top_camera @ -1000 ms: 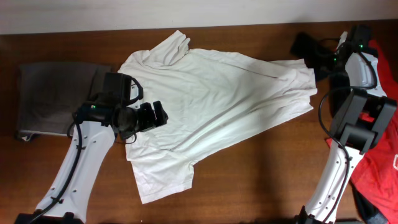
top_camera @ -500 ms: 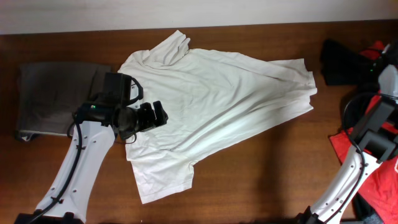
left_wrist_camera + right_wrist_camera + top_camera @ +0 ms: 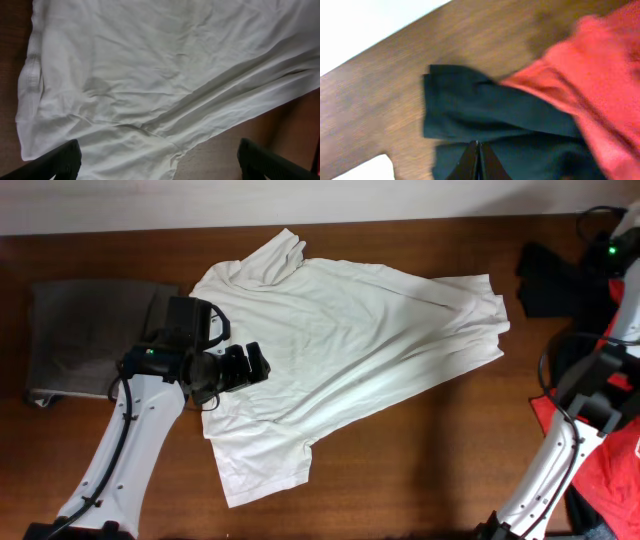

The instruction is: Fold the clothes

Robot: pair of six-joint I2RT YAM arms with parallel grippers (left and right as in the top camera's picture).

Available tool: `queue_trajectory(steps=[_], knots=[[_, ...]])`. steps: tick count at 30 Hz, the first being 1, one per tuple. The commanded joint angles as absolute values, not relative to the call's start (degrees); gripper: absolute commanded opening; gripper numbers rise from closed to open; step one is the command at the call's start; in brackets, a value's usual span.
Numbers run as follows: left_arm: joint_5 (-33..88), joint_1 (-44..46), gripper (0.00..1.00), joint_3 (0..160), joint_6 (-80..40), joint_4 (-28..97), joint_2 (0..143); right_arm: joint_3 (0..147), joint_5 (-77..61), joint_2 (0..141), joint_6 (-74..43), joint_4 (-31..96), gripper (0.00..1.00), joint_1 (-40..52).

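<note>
Fingers of our left gripper (image 3: 243,367) are hard to read from overhead, so we cannot tell their gap in this view. The gripper hangs over the left part of the white T-shirt (image 3: 360,330). The shirt lies spread flat and slanted across the middle of the brown table (image 3: 420,470). Folded grey-brown trousers (image 3: 85,335) lie at the table's left end, just beside the shirt. Our right arm (image 3: 548,470) runs up the far right edge, near a black cloth (image 3: 550,280) and a red cloth (image 3: 600,450).

From the left wrist camera we see our left gripper (image 3: 160,162) with its two dark fingertips (image 3: 62,160) far apart and nothing between them. The wrinkled T-shirt (image 3: 150,75) fills the picture below them, and bare table (image 3: 225,150) shows at lower right.

From the right wrist camera our right gripper (image 3: 477,160) has its fingers pressed together with only a thin seam between. It sits above the black cloth (image 3: 485,115), which the red cloth (image 3: 590,85) overlaps on the wooden table (image 3: 380,95).
</note>
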State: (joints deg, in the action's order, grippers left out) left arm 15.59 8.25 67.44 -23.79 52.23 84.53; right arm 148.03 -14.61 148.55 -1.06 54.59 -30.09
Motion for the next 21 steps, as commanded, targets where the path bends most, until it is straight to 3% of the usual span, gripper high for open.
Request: queue_trajectory(steps=[1,11,21], knots=[[15.03,8.25,0.99,67.55,-23.49,52.1,84.68,144.24,-16.95,149.25,-1.23,53.04,0.04,-26.79],[15.03,8.25,0.99,67.55,-23.49,52.1,84.68,129.32,3.27,149.53,-0.21,40.82,0.04,-21.47],[15.03,8.25,0.99,67.55,-23.49,52.1,84.68,123.11,3.7,149.51,-0.23,34.44,0.04,-25.45]])
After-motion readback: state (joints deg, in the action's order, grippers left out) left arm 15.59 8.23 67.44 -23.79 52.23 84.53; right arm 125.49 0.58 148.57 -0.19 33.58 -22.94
